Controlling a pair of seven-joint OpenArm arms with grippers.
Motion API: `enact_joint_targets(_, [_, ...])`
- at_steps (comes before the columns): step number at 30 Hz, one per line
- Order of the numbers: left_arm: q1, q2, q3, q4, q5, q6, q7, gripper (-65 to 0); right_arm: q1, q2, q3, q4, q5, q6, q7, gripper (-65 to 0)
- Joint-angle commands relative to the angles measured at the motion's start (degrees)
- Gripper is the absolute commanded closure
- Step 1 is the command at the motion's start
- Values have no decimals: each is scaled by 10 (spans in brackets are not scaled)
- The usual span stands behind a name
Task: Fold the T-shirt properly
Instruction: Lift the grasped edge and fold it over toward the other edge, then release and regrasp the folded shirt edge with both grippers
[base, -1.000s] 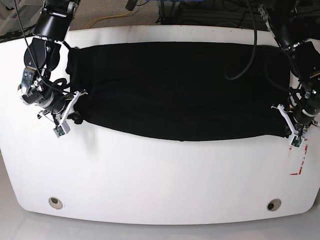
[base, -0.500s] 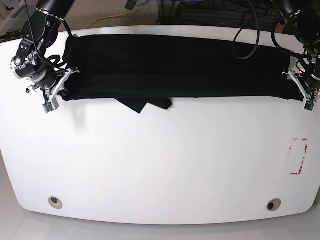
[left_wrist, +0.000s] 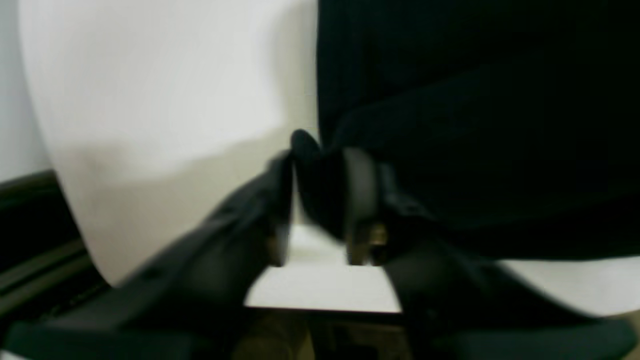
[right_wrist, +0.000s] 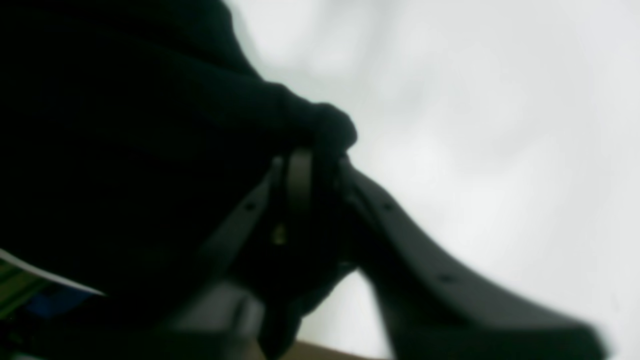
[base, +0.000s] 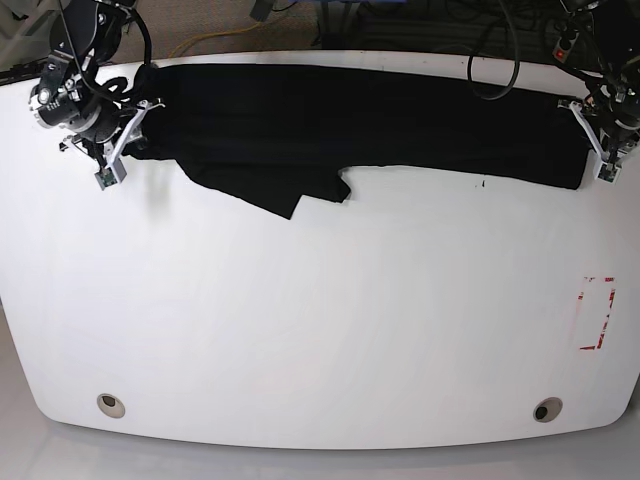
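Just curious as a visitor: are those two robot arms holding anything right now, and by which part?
Both hold the black T-shirt: the left gripper and the right gripper each have a bunched bit of cloth at opposite ends between their jaws.

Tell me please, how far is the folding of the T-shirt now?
Done: the T-shirt lies as a long folded band along the table's far edge. In hand: the left gripper and right gripper sit at its ends, cloth between their fingers. Left: a flap hangs out underneath, and the crosswise folds.
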Motion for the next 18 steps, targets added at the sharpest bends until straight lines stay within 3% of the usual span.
enact_joint_targets(1, [-3, -14, -3, 6, 0, 5, -8, -171, -6, 25, 6, 13, 4, -1, 8, -347])
enact_joint_targets(3, [-6, -14, -3, 5, 0, 5, -8, -133, -10, 28, 7, 15, 4, -1, 8, -488])
enact_joint_targets(5, [-6, -14, 3, 5, 0, 5, -8, -103, -13, 29, 18, 30, 4, -1, 8, -556])
enact_joint_targets(10, [-6, -13, 26, 5, 0, 5, -8, -97, -1, 24, 35, 53, 4, -1, -1, -522])
enact_joint_targets(18, [-6, -10, 27, 3, 0, 5, -9, -78, 90, 8, 34, 0, 0, -1, -16, -482])
